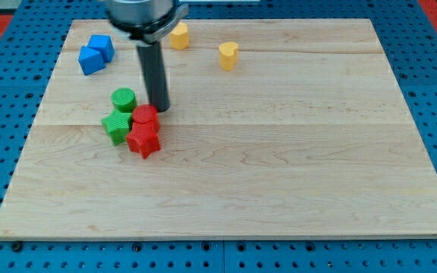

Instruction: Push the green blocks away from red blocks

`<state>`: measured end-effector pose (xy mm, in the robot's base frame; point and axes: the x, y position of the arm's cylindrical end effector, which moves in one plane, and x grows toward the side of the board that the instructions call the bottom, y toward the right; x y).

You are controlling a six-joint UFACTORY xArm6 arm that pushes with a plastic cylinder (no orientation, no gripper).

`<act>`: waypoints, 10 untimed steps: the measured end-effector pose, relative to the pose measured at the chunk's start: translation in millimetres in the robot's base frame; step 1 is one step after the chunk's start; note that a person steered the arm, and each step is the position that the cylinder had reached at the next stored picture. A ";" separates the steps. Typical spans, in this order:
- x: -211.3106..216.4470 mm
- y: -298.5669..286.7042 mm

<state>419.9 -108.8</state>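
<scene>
Blocks lie in three groups on the wooden table (279, 167), all placed here against the red cluster. Two blue blocks, touching each other (101, 46) (90, 60), lie well up and to the view's left of it. Green cylinder (124, 99) stands just up-left of the reds; green star-shaped block (117, 126) sits just below the cylinder, touching the reds' left side. Red block (146, 117) and red star-shaped block (143, 141) touch each other, the star lower. My tip (160, 109) rests at the upper red's top-right edge, right of the green cylinder. Two yellow blocks (178, 35) (228, 55) lie far above and right. No jaws on this rod, so no grip state to tell.
</scene>
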 end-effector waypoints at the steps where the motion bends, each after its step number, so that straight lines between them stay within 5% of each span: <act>1: 10.1 -19.8; 4: 50.6 -10.0; 7: 71.7 -89.8; 8: 55.2 -104.1; 10: -3.5 -39.5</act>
<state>416.4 -148.3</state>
